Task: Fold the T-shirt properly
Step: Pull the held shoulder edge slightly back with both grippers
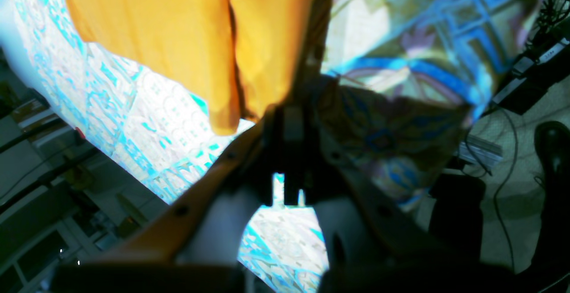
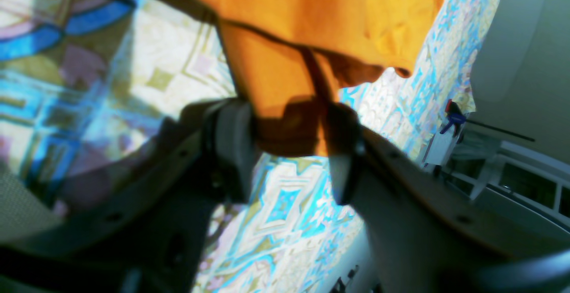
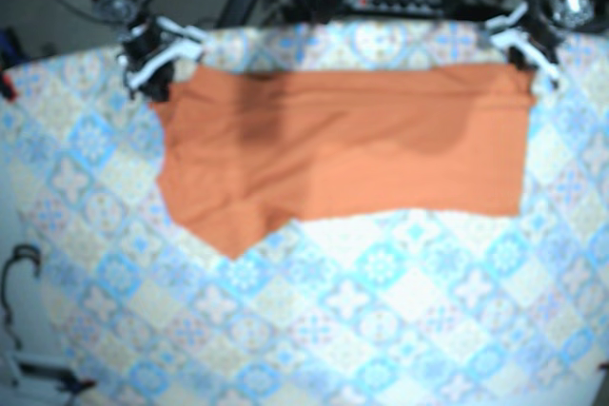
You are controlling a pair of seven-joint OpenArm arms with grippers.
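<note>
Desk (image 3: 381,330): covered by a cloth printed with blue, cream and yellow tile medallions, draping over the edges. T-shirt (image 3: 343,149): plain orange fabric, lightly creased, lying flat as a wide band across the 12 o'clock half of the desk, with one pointed flap reaching toward 7 o'clock. Left fingers (image 1: 291,124): dark, at the shirt's 2 o'clock corner, pressed together on a fold of its edge. Right fingers (image 2: 231,150): grey, at the 10 o'clock corner, spread apart, orange fabric lying between them.
</note>
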